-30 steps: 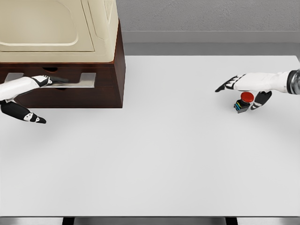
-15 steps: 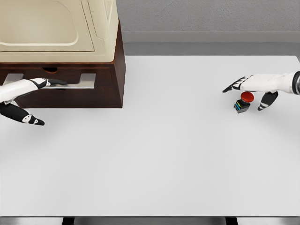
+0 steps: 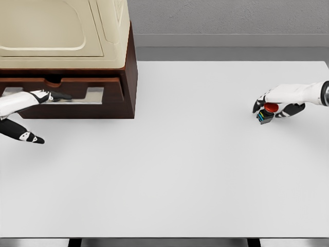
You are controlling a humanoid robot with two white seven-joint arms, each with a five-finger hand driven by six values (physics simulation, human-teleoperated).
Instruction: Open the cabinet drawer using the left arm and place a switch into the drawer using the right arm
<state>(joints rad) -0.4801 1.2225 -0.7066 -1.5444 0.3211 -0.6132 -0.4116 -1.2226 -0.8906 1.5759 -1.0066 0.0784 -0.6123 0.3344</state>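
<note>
The white tabletop point(image 3: 169, 164) is filling most of the head view. At about 10 o'clock the dark wooden cabinet point(image 3: 128, 77), carrying a cream appliance point(image 3: 61, 31) on top, is showing its drawer point(image 3: 110, 95) standing slightly proud of the cabinet front. The left robot hand point(image 3: 36, 103) is entering from 9 o'clock, its upper fingers lying along the drawer's metal handle point(image 3: 82, 95) and its thumb hanging apart below; whether the fingers are actually hooking the handle cannot be told. At 3 o'clock the right robot hand point(image 3: 277, 105) is closing its curled fingers narrowly around the switch point(image 3: 267, 113), a small dark block with a red button, which is sitting on the tabletop well apart from the cabinet. Judged risks: the left fingers may be slipping off the flat handle, leaving the drawer gap too narrow; the right grasp, pinching near the button, may be tilting or dropping the switch on lifting.
</note>
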